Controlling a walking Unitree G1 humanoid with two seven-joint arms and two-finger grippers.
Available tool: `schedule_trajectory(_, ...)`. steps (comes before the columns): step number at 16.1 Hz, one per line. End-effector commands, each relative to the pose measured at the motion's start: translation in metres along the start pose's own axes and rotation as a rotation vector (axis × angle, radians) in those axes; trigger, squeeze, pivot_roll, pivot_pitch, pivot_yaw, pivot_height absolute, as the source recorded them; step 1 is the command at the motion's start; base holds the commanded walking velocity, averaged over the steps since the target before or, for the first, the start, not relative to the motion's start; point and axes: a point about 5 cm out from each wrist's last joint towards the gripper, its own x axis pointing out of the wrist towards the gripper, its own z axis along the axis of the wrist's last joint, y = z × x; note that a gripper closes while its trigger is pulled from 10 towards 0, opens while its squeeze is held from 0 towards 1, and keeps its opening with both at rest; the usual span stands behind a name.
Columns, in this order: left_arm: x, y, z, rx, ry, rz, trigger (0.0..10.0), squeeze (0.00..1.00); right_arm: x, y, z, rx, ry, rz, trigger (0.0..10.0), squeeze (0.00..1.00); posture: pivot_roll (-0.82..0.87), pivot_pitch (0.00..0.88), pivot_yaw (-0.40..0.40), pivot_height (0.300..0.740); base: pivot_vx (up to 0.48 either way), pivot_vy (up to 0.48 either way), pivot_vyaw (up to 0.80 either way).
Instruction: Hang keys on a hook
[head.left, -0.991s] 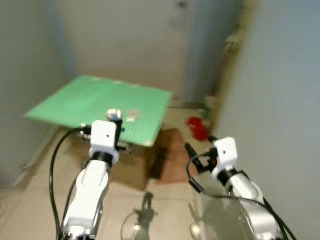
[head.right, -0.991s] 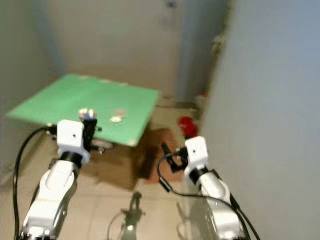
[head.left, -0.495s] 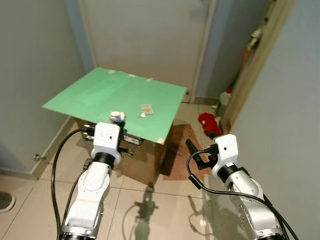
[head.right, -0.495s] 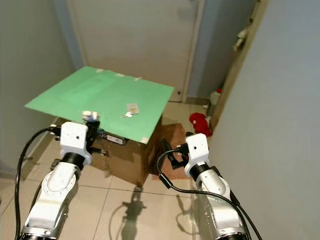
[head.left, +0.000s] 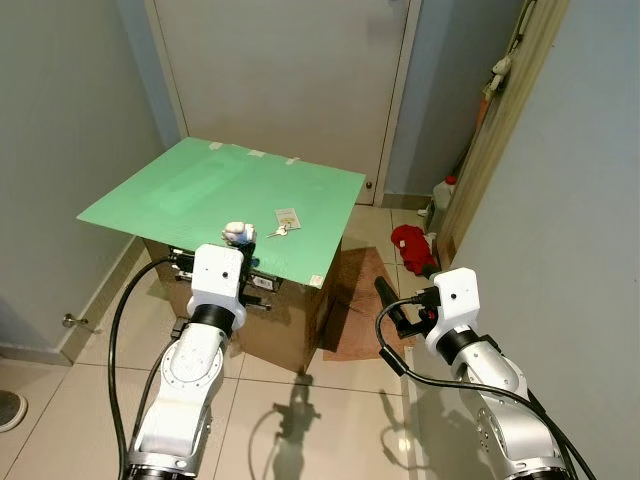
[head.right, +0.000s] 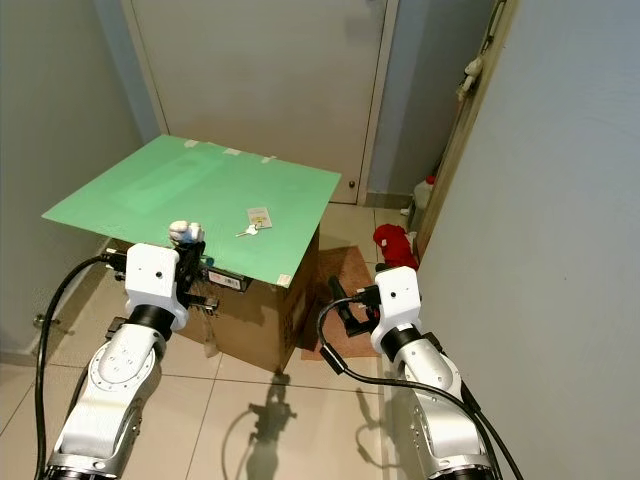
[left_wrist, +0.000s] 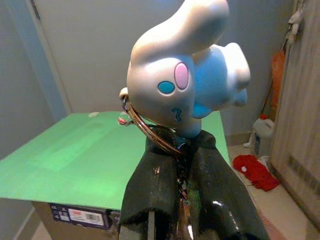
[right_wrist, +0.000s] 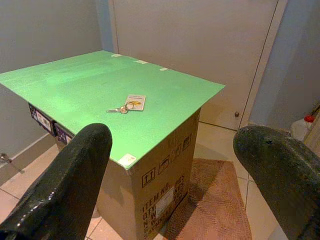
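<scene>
Left eye view puts me in front of a cardboard box (head.left: 290, 320) topped with a green board (head.left: 200, 195). My left gripper (head.left: 238, 240) is raised at the near edge of that board, with a white and blue charm showing above it. On the board beyond it lie loose keys (head.left: 277, 232) beside a small card (head.left: 287, 214). My right gripper (head.left: 382, 290) hangs off the right side of the box, over the brown mat (head.left: 355, 300). No hook is in sight, so I still have to find one.

Right eye view gives the same layout; a red cloth (head.right: 395, 243) lies on the floor right of the box, near a white bottle (head.right: 422, 197).

Left wrist view shows my jaws clenched on a keyring (left_wrist: 145, 131) with the bunny charm (left_wrist: 185, 70) standing above the fingertips. The ring is thin metal, gripped low; any keys on it are probably hidden between the fingers (left_wrist: 152, 185). The grip is narrow, so a knock against the box or a wall while I turn could twist the ring loose.

Right wrist view shows my jaws released and wide apart, framing the box, with the loose keys on the board beyond them.
</scene>
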Motion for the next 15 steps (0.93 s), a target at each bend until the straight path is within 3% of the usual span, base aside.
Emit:
schedule_trajectory(1, 0.0007, 0.0012, 0.0049, -0.006, -0.019, 0.004, 0.0, 0.00, 0.0010, -0.0032, -0.0006, 0.016, 0.009, -0.013, 10.0, 0.00, -0.01, 0.000, -0.012, 0.740, 0.000, 0.472, 0.00)
schedule_trajectory(15, 0.0026, -0.0012, 0.0038, 0.002, -0.012, -0.021, 0.0, 0.00, 0.0010, -0.0038, -0.0030, 0.003, 0.008, -0.016, 10.0, 0.00, -0.02, 0.000, -0.004, 0.740, 0.000, 0.444, 0.00)
